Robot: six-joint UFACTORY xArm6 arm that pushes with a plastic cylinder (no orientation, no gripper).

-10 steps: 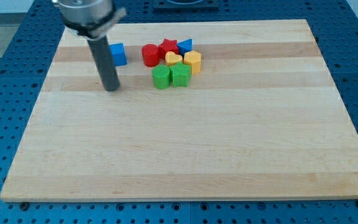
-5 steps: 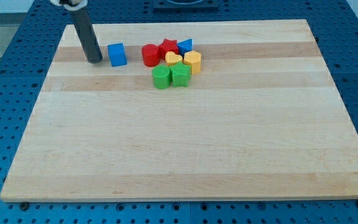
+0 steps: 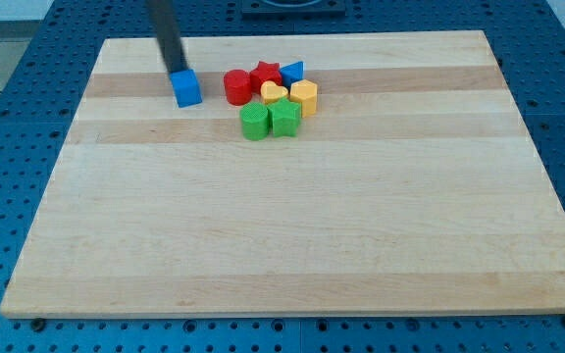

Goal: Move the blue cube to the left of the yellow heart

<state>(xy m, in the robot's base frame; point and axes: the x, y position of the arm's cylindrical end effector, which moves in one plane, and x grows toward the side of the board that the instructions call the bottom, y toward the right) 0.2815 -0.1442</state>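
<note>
Swung up and rightward since the earlier frames, from well left of the blue cube (image 3: 187,88) to just behind it: my tip (image 3: 177,72) now touching or nearly touching the cube's upper-left edge. Cube nudged slightly down and right in the process. No jaws to speak of here, only a plain dark rod, so nothing open or closed to report.

Sat in the upper-left part of the frame, the blue cube, apart from the cluster to its right. Nearest neighbour: the red cylinder (image 3: 236,86), directly between the cube and the yellow heart (image 3: 274,94). Beyond that, a red star (image 3: 266,74), a blue triangular block (image 3: 292,72), a yellow hexagonal block (image 3: 304,96), and two green blocks (image 3: 270,121) below.

Key relation: cube lay down and right of the tip, heart further right still. Judged that a rightward push would run into the red cylinder first.
</note>
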